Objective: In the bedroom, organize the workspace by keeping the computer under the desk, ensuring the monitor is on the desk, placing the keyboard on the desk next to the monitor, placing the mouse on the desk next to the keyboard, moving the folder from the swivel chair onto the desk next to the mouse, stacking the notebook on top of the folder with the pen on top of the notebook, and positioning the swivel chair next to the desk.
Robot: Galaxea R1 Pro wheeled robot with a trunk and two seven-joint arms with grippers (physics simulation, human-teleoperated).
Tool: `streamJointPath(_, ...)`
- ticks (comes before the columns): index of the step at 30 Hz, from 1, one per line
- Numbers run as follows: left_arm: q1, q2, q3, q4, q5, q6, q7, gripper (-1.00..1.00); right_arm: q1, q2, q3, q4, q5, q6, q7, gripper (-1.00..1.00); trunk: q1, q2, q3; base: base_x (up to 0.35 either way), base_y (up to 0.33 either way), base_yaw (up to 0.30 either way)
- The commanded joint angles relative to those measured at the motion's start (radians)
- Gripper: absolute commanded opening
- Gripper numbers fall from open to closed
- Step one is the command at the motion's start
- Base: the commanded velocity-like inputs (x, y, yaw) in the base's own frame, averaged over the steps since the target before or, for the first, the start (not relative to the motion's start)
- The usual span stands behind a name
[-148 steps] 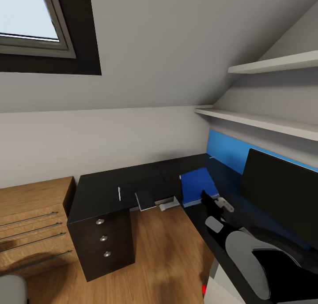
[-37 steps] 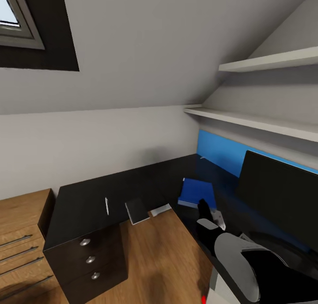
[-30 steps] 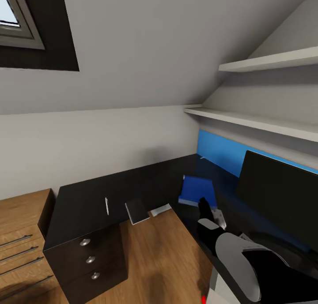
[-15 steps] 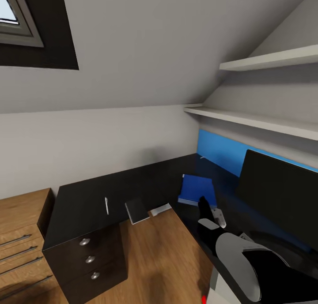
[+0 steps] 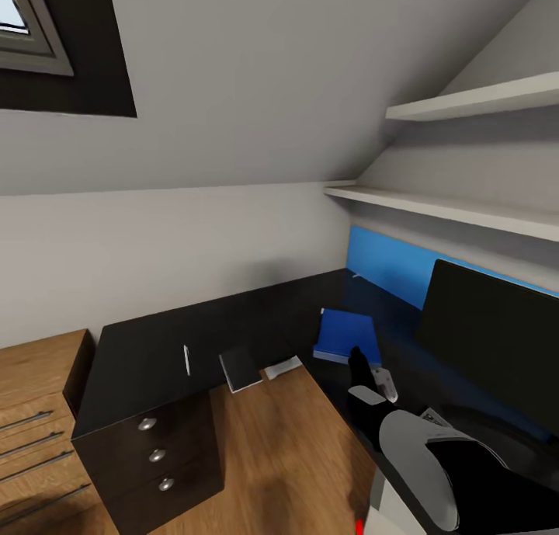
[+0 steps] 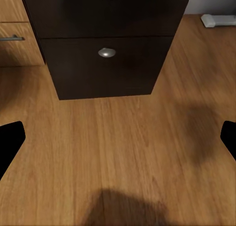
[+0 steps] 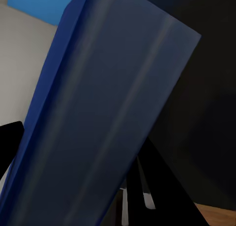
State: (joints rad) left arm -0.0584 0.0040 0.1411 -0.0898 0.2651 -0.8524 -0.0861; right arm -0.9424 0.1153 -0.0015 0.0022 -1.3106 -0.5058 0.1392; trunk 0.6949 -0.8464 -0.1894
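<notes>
The right gripper [image 5: 359, 362] hovers at the near edge of the folder [image 5: 347, 335], which a moment ago was tipped up and now lies flat on the bench [image 5: 147, 356] just beside the monitor [image 5: 497, 341]; I cannot tell whether the gripper is apart or clamped (the blue cover crowds the wrist view). The left gripper [image 6: 118, 142] hangs apart over the floor. Farther off lie the notebook [image 5: 240, 369] and pen [image 5: 186, 359], next to stack.

Attic bedroom study: sloped ceiling, skylight [image 5: 23, 22], desk [image 5: 155, 356], shelves [image 5: 435, 205].
</notes>
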Motion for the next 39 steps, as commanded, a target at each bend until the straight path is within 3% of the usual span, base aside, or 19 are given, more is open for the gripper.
streamJointPath(1,-0.001,0.000,0.008,0.001,0.002,-0.002,-0.009,1.00,-0.001,-0.001,0.001,0.001,-0.012,-0.002,0.010,-1.00,0.004,-0.008,-0.005,0.000,0.000,0.000)
streamJointPath(6,-0.001,0.000,0.008,0.001,0.002,-0.002,-0.009,1.00,-0.001,-0.019,0.003,0.003,-0.007,-0.003,0.012,-1.00,0.023,-0.043,-0.020,0.000,0.000,0.000)
streamJointPath(14,-0.001,0.000,0.008,0.001,0.002,-0.002,-0.009,1.00,0.000,-0.022,0.006,0.015,0.000,-0.003,0.013,-1.00,0.054,-0.099,-0.045,0.000,0.000,0.000)
streamJointPath(16,-0.001,0.000,0.009,0.001,0.002,-0.002,-0.009,1.00,0.003,-0.022,0.007,0.015,0.016,-0.003,0.013,-1.00,0.062,-0.113,-0.052,0.000,0.000,0.000)
streamJointPath(22,-0.001,-0.001,0.009,0.001,0.002,-0.003,-0.009,1.00,0.010,-0.023,0.008,0.016,0.122,-0.003,0.013,-1.00,0.085,-0.155,-0.071,0.000,0.000,0.000)
streamJointPath(25,-0.001,-0.001,0.009,0.001,0.002,-0.003,-0.009,1.00,0.011,-0.024,0.008,0.015,0.146,-0.004,0.013,-1.00,0.096,-0.176,-0.080,0.000,0.000,0.000)
streamJointPath(31,-0.001,-0.001,0.009,0.001,0.002,-0.004,-0.009,1.00,0.011,-0.025,0.008,0.015,0.161,-0.005,0.018,-1.00,0.119,-0.218,-0.099,0.000,0.000,0.000)
streamJointPath(39,-0.001,-0.001,0.009,0.001,0.002,-0.005,-0.010,1.00,0.025,-0.028,0.008,0.015,0.164,-0.005,0.108,-1.00,0.150,-0.274,-0.124,0.000,0.000,0.000)
